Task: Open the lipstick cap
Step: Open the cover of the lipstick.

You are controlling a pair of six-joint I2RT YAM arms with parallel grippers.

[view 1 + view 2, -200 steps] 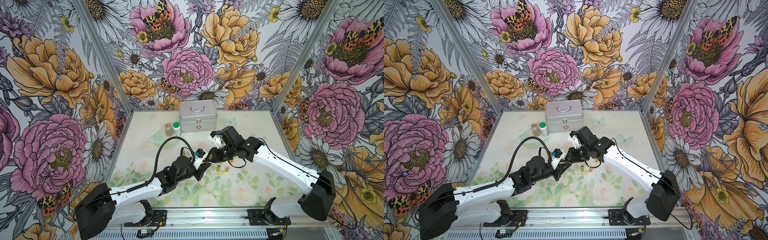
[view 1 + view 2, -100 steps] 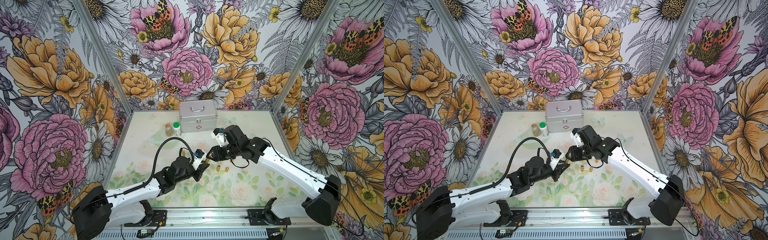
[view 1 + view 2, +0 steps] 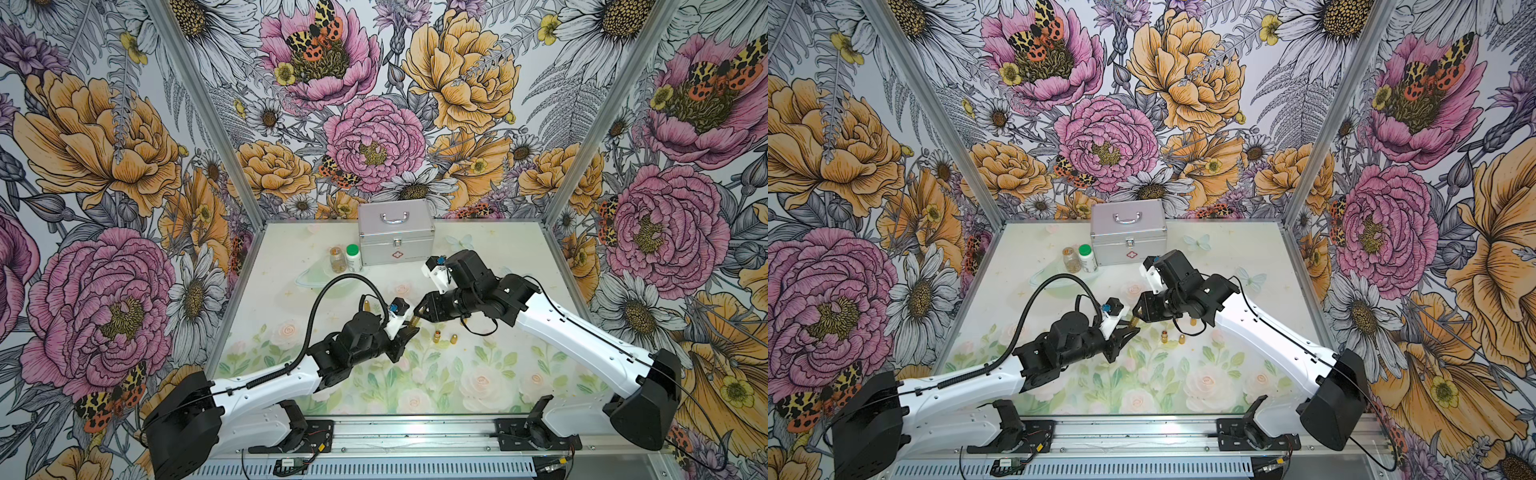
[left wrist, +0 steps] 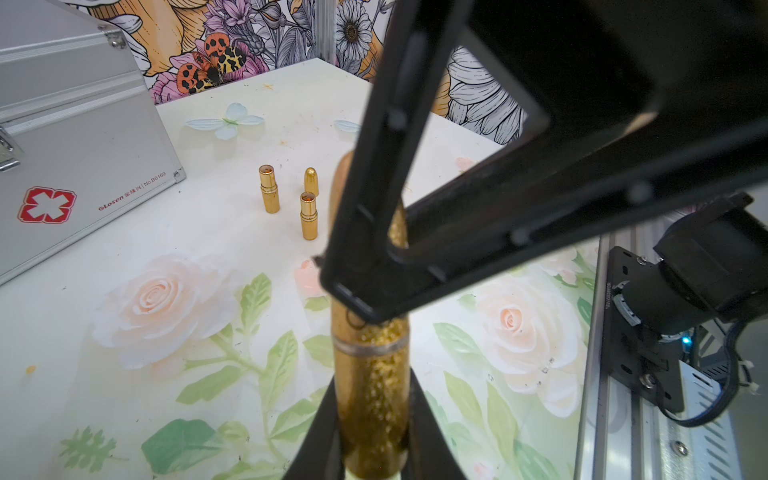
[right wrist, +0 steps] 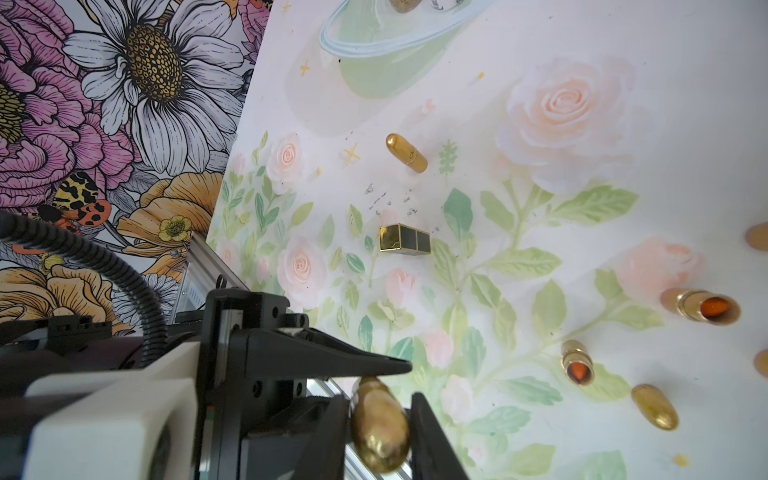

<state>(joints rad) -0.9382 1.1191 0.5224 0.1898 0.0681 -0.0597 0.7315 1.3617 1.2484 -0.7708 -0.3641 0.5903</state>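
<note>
L pincer [image 3: 409, 331] pinches the gold lipstick [image 4: 371, 386] by its base, mid-tabletop [image 3: 498, 386], well in from all edges. Cap [image 5: 379, 419] is still on and points right, pinched by R pincer [image 3: 419, 311]. Just right and nearer stand an uncapped tube [image 3: 436, 336] and a loose cap [image 3: 454, 339]. Silver case [image 3: 395, 241] sits at the far edge. Bare tabletop runs to the right and near edges.

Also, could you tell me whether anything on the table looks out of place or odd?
Only mildly: one uncapped gold lipstick and a second uncapped lipstick stand mid-table, with a loose gold cap beside them. Yellowish specks and dark grit mark the table. Nothing looks spilled or broken.
</note>
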